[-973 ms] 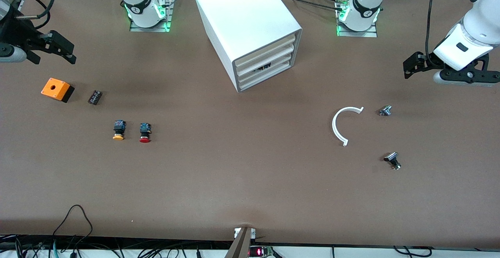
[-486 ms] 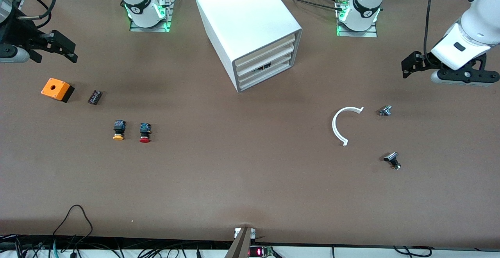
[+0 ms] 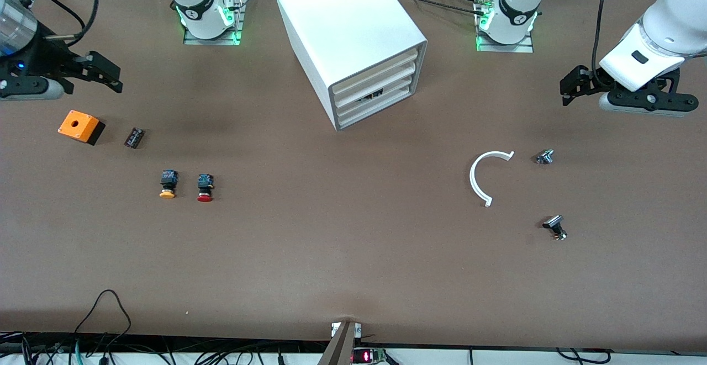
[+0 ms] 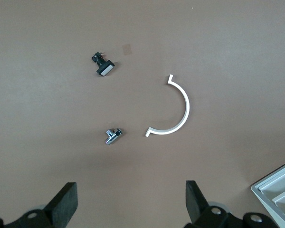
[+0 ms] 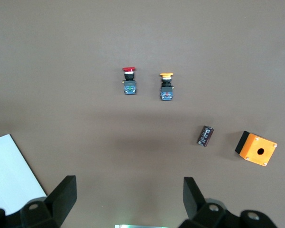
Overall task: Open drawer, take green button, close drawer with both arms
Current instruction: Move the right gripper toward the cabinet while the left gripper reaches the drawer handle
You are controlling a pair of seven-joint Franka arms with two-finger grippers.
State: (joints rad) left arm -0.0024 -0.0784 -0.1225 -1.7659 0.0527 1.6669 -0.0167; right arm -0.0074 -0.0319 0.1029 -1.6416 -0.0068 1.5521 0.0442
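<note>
The white box cabinet stands at the middle of the table near the robots' bases. Its four cream drawer fronts are all pushed in, with a dark slot between two of the lower fronts. The green-capped button is hidden. My left gripper is open and empty, over bare table toward the left arm's end; it also shows in the left wrist view, with a cabinet corner. My right gripper is open and empty over the table toward the right arm's end, above the orange box; it also shows in the right wrist view.
An orange box, a small black part, a yellow-capped button and a red-capped button lie toward the right arm's end. A white curved piece and two small metal parts lie toward the left arm's end.
Both grippers have moved a little toward the cabinet, still open and empty. Nothing on the table has moved.
</note>
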